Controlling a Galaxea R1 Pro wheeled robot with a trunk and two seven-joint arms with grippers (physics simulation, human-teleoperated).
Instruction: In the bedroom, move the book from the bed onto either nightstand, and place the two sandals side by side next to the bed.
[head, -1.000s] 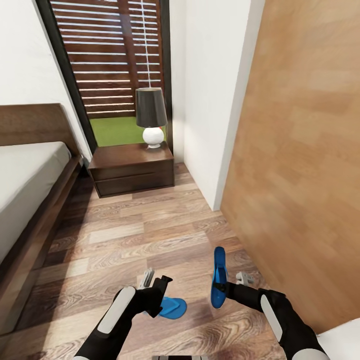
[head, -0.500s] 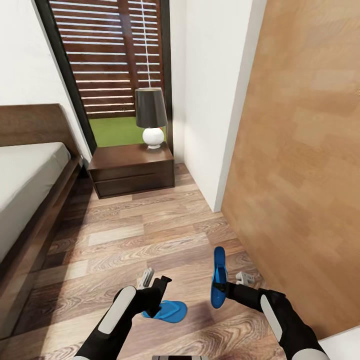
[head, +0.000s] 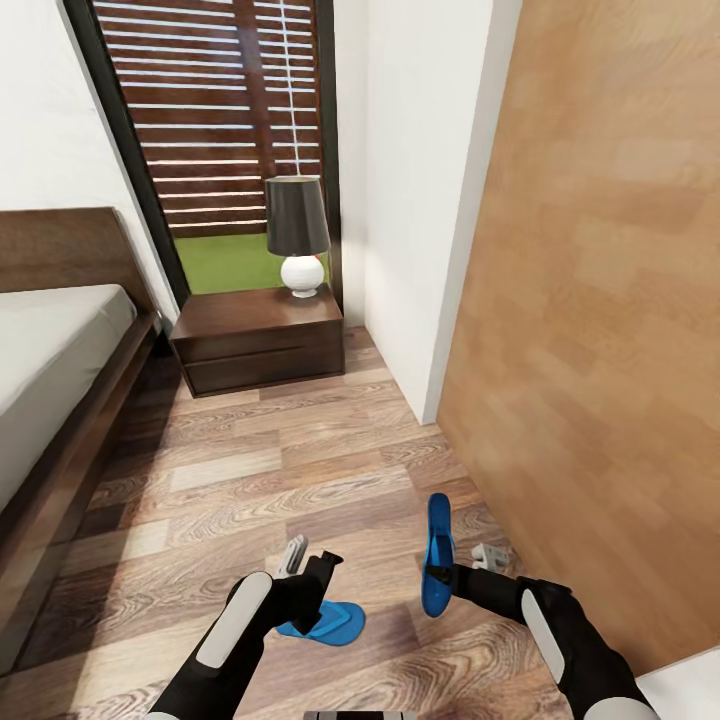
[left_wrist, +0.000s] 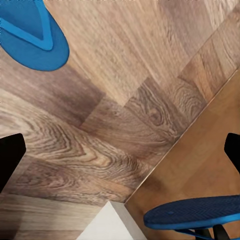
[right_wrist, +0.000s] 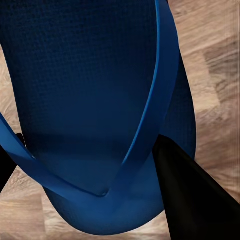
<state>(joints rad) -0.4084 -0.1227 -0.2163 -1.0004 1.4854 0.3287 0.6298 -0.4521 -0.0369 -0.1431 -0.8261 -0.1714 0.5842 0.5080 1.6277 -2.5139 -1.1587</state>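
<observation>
One bright blue sandal (head: 327, 622) lies flat on the plank floor just below my left gripper (head: 310, 566), which is open and holds nothing. The left wrist view shows that sandal (left_wrist: 31, 36) on the floor, with my fingers (left_wrist: 10, 161) spread wide. My right gripper (head: 446, 576) is shut on the other sandal (head: 437, 552), holding it on edge above the floor; its sole and thong (right_wrist: 90, 100) fill the right wrist view beside one dark finger (right_wrist: 195, 200). The bed (head: 50, 340) runs along the left. A nightstand (head: 258, 340) stands ahead. The book is out of view.
A black-shaded lamp (head: 297, 232) with a white base stands on the nightstand, in front of the dark-framed window with slatted blinds (head: 220, 120). A white wall corner (head: 420, 220) and a tall light-wood panel (head: 600, 320) close in the right side. Floor stretches between bed and wall.
The sandal under my left gripper has dropped flat onto the floor and now shows a little further left. The whole view has shifted slightly. The right gripper still holds its sandal.
</observation>
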